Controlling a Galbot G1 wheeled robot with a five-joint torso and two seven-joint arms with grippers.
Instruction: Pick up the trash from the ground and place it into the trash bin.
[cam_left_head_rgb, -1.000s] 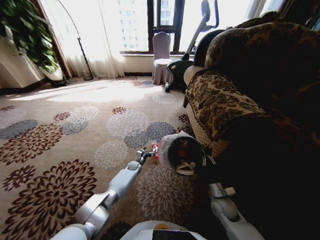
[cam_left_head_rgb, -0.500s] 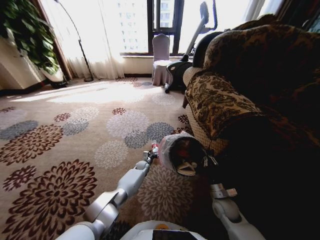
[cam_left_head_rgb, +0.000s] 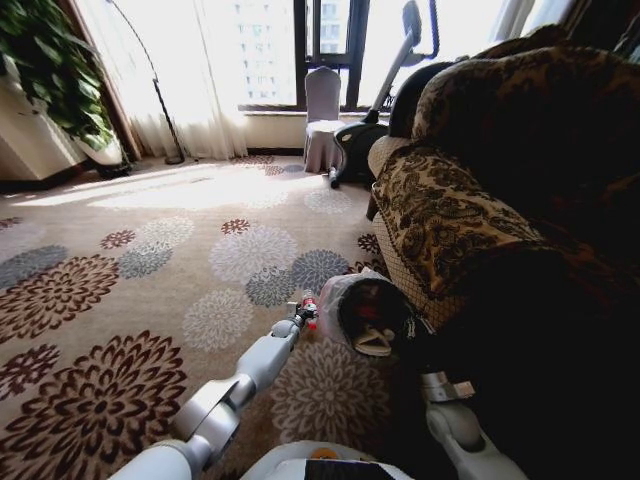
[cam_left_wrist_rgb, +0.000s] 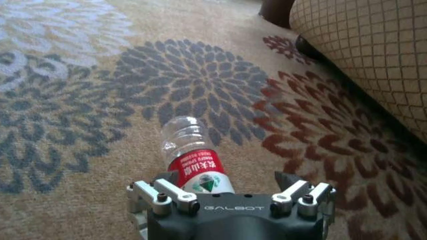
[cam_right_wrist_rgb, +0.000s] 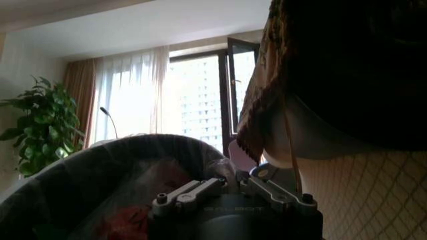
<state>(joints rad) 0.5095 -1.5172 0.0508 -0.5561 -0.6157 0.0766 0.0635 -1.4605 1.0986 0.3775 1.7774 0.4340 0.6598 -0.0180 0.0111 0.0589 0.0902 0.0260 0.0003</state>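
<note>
My left gripper (cam_left_wrist_rgb: 227, 182) is open at a small clear bottle (cam_left_wrist_rgb: 190, 155) with a red label, a piece of the trash, lying on the flowered carpet. In the head view the left gripper (cam_left_head_rgb: 300, 317) and the bottle (cam_left_head_rgb: 309, 300) are just beside the rim of the trash bin (cam_left_head_rgb: 368, 308). The black bin has a pale liner, stands against the sofa's base and is tipped with its mouth toward me. Red and pale pieces lie inside it. My right gripper (cam_right_wrist_rgb: 233, 182) is at the bin's lined rim (cam_right_wrist_rgb: 133, 165), fingers closed on it.
A patterned sofa (cam_left_head_rgb: 470, 200) fills the right side, right behind the bin. Open carpet (cam_left_head_rgb: 150, 280) stretches to the left and ahead. Far off stand a covered chair (cam_left_head_rgb: 322, 115), an exercise machine (cam_left_head_rgb: 385, 90), a floor lamp and a potted plant (cam_left_head_rgb: 50, 70).
My left arm has stretched a little farther forward, bringing the open gripper closer to the bottle. The head view has shifted slightly. The right arm stays put.
</note>
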